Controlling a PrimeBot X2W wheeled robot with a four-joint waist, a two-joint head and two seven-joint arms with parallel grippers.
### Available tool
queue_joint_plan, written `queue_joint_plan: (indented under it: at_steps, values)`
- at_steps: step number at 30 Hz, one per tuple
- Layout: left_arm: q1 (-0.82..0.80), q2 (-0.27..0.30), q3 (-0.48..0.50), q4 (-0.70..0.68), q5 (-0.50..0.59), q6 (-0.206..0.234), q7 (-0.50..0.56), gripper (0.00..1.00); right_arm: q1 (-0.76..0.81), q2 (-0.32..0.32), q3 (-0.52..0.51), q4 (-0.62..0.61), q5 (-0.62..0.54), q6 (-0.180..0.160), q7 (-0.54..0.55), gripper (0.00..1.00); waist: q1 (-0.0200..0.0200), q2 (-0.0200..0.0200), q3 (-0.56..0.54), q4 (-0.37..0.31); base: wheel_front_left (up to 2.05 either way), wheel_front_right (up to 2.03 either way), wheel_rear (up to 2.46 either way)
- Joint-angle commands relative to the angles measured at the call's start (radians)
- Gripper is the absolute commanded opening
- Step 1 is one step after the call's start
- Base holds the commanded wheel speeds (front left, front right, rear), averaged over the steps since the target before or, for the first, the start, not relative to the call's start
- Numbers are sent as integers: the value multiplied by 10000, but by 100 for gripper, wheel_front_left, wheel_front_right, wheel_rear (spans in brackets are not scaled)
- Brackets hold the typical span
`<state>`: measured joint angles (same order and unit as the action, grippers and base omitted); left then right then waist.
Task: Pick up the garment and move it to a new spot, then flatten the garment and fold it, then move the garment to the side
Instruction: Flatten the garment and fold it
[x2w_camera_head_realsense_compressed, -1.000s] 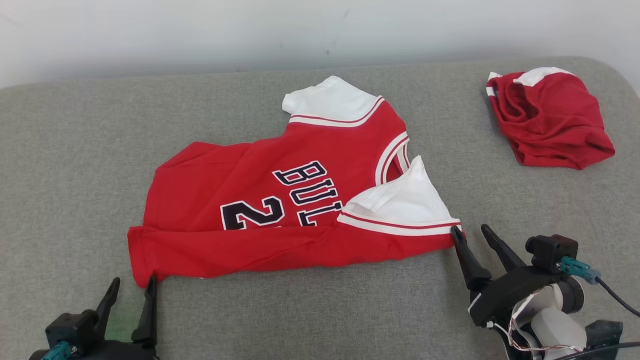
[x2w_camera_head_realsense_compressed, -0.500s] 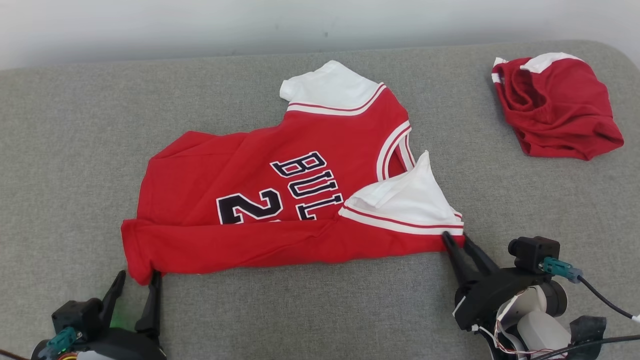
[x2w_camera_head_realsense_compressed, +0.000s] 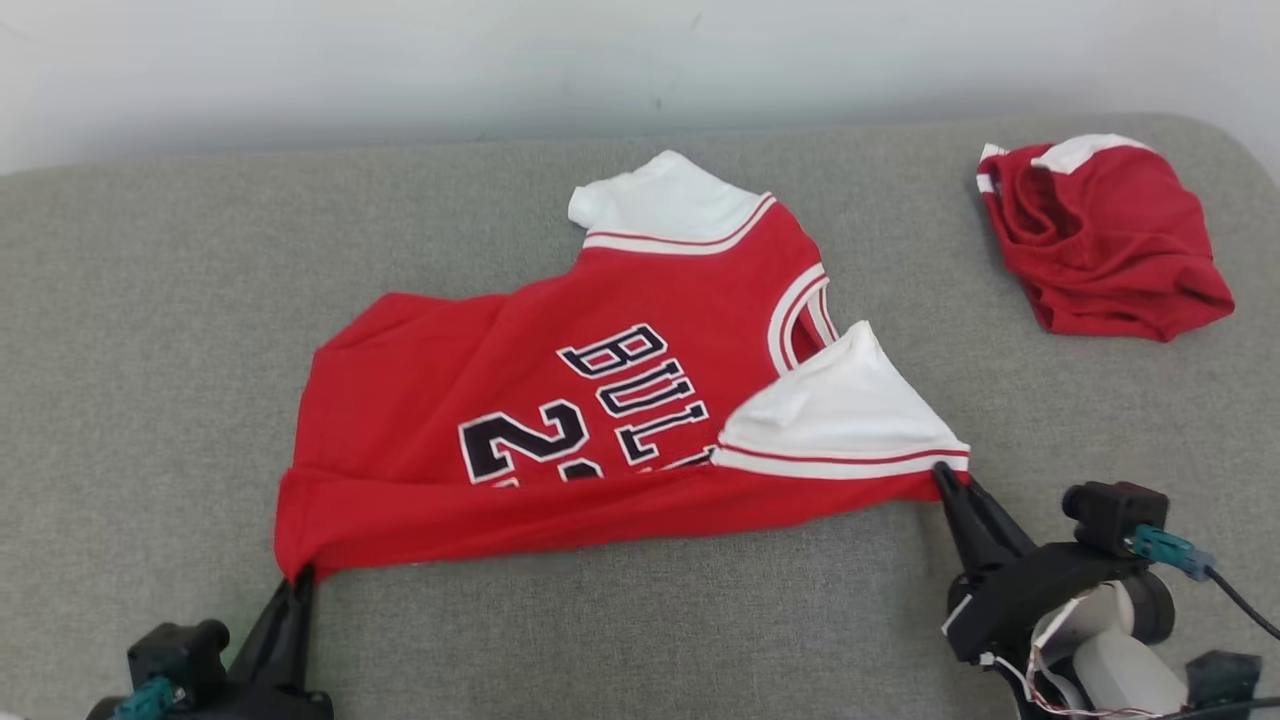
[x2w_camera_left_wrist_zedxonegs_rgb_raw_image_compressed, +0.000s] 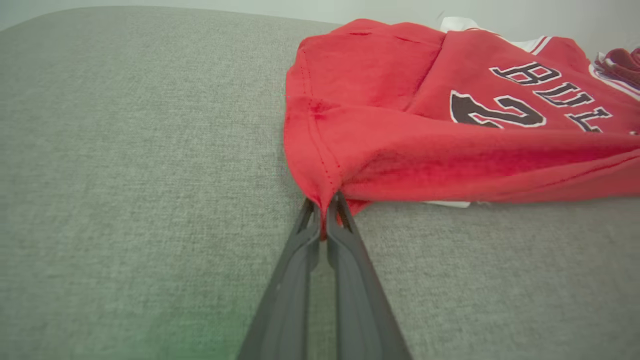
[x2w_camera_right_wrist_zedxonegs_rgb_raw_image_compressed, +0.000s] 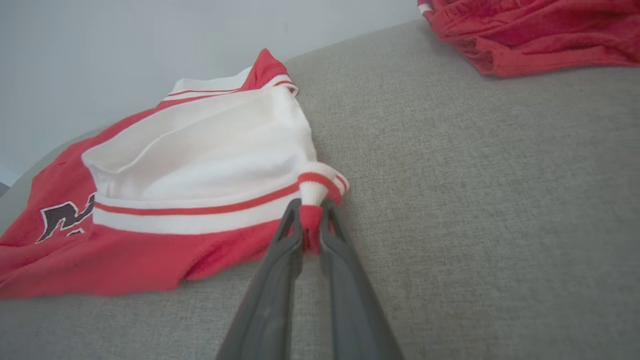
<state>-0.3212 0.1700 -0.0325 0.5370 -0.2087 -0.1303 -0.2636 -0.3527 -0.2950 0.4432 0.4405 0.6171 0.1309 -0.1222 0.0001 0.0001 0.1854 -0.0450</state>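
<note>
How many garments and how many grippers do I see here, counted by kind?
Spread garment: 1, the red jersey
Crumpled garment: 1, the red bundle
Grippers: 2, left gripper and right gripper, jaws shut on the jersey's near corners
Total: 4

There are two red-and-white garments: one jersey (x2w_camera_head_realsense_compressed: 560, 400) and one crumpled bundle (x2w_camera_head_realsense_compressed: 1100, 250). There are two grippers, the left gripper (x2w_camera_head_realsense_compressed: 298, 580) and the right gripper (x2w_camera_head_realsense_compressed: 946, 478), and one grey table top.
</note>
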Motion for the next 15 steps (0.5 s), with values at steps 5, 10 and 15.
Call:
queue_joint_plan:
  at_steps: [5,10,15]
  values:
    - [732,120,-245,-315,-50,13,-9,0,654,-305,-459,-407,83,-8,116,0,-1,-1,-641,110,0,0,0]
    - [1483,128,-395,-839,-212,11,-9,0,1730,-375,-937,-1265,126,-8,488,0,-1,-1,-1126,229,0,0,0]
    - [2244,69,-298,-1225,-323,12,-11,0,2974,-319,-1543,-2246,60,-8,1166,0,-1,-1,-1472,269,0,0,0]
